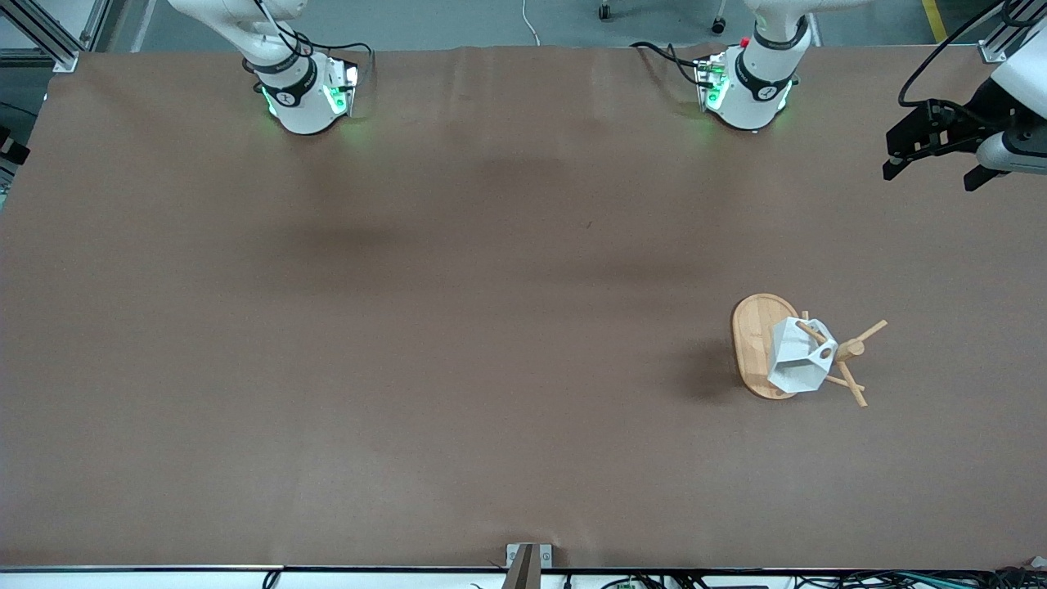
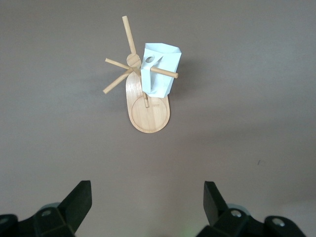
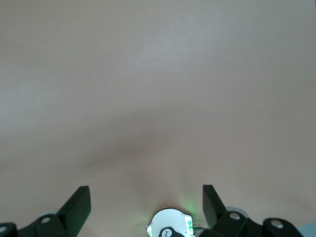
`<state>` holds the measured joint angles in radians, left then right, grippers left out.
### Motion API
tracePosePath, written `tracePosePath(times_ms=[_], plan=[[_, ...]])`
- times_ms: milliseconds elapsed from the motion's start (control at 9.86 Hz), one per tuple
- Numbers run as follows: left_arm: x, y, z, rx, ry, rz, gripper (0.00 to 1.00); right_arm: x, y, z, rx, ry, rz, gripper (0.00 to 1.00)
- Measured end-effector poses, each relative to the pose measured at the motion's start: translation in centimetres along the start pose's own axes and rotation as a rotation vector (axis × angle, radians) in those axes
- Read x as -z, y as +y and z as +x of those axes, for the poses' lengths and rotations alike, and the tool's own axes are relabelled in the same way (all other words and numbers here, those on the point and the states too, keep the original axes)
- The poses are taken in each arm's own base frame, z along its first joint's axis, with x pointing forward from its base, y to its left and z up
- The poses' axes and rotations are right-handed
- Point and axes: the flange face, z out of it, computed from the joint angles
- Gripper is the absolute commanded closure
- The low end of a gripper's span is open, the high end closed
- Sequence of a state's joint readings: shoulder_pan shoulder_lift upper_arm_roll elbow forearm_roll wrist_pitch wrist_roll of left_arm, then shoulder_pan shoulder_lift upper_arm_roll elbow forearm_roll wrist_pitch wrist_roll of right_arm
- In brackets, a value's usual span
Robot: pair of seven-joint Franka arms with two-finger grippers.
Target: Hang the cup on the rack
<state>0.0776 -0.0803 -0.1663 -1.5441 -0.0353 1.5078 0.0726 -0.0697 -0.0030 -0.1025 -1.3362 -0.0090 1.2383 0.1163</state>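
Cup [image 2: 159, 69] hangs on rack [image 2: 148, 111]; left hand [image 2: 147, 202] spread; right hand [image 3: 146, 202] spread, wrist view only

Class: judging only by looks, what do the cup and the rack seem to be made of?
Cup: probably matte plastic, maybe ceramic; plain white, flat faceted faces with crisp edges and no gloss.
Rack: light wood, likely bamboo; pale tan, faint grain lines on the oval base, thin round dowel pegs, smooth and unpainted.

A robotics lab. Two white arm bases [image 1: 307, 94] with green status lights are bolted to a table [image 1: 409, 327] under a plain brown cover, with aluminium framing [image 1: 49, 37] at the corners, loose cables [image 1: 818, 579] along the edge, and a grey floor [image 1: 491, 20].
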Motion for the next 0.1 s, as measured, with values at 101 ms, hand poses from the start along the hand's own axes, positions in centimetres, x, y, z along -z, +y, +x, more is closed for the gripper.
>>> tracePosePath(times_ms=[101], plan=[[-0.12,-0.19,0.07,0.003,-0.002,-0.001,0.0,0.01,0.03,0.0,-0.001,0.0,0.0,0.0]])
